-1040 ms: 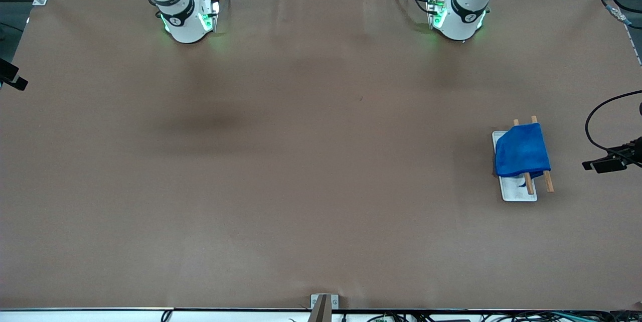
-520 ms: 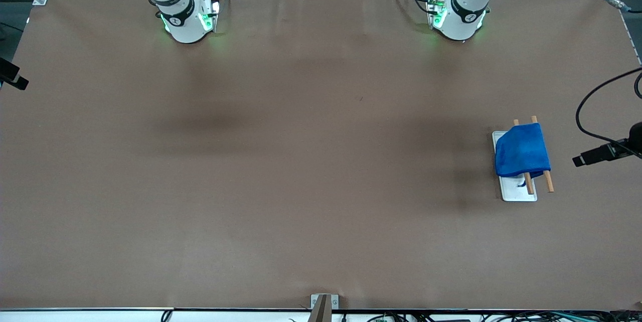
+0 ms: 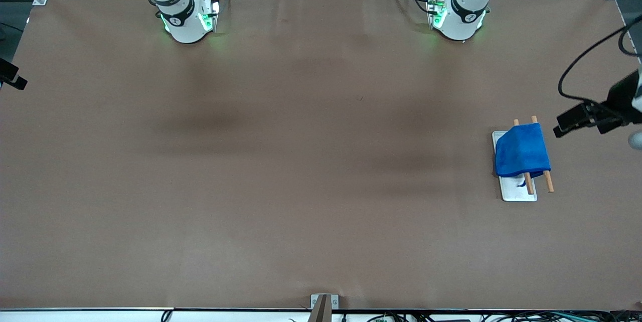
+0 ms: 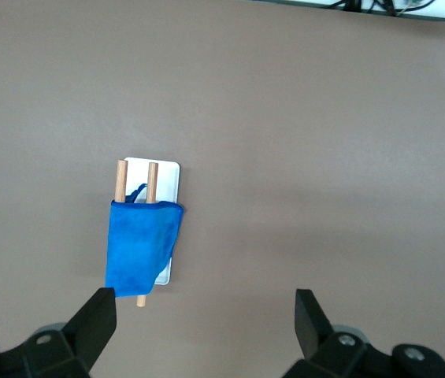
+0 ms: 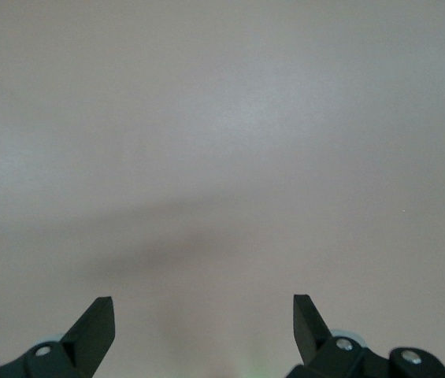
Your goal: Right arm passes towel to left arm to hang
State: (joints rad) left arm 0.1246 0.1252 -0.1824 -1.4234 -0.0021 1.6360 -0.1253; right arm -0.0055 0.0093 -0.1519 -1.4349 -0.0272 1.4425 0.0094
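Note:
The bright blue towel [image 3: 521, 151] hangs folded over two wooden rods [image 3: 548, 181] on a white base plate [image 3: 519, 192], at the left arm's end of the table. It also shows in the left wrist view [image 4: 139, 244]. My left gripper [image 4: 206, 315] is open and empty, high above the bare table beside the rack. The left arm's hand [image 3: 622, 104] shows at the edge of the front view. My right gripper [image 5: 204, 311] is open and empty over bare table. Its tip shows at the edge of the front view, where the right arm's base [image 3: 185, 18] also shows.
The left arm's base [image 3: 459, 16] stands at the table's robot side. A small metal bracket [image 3: 323, 303] sits at the table edge nearest the front camera. The tip of my right gripper juts in at the right arm's end.
The left arm's hand has moved toward the robots' side of the table and farther into the front view. The towel and rack have not moved.

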